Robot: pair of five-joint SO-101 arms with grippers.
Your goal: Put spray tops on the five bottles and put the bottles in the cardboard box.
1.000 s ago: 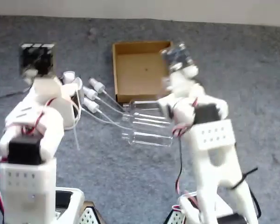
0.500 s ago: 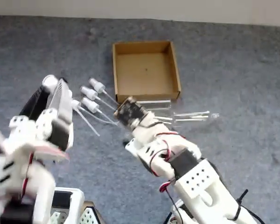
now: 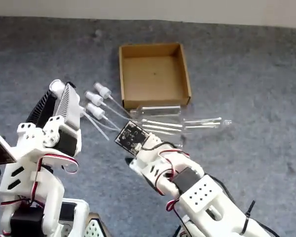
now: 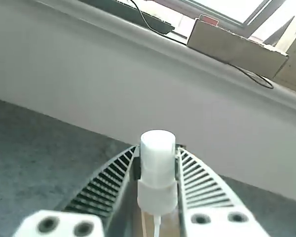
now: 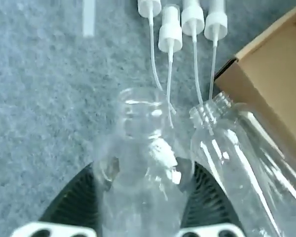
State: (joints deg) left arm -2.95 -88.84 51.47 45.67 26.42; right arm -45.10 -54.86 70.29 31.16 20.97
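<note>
My left gripper is shut on a white spray top, held upright above the carpet; in the high view this gripper is left of the loose tops. My right gripper is shut on a clear open-necked bottle, its mouth pointing at several white spray tops lying on the carpet. Another clear bottle lies right beside it. In the high view the right arm's wrist covers the held bottle. Clear bottles lie just in front of the open cardboard box.
Four loose spray tops with long tubes lie between the left arm and the box. A thin clear bottle lies to the right of the others. Grey carpet covers the table, and a pale wall runs behind.
The right arm has swung from over the box down to the bottles near the front. The left arm has pulled back and lifted with the spray top.
</note>
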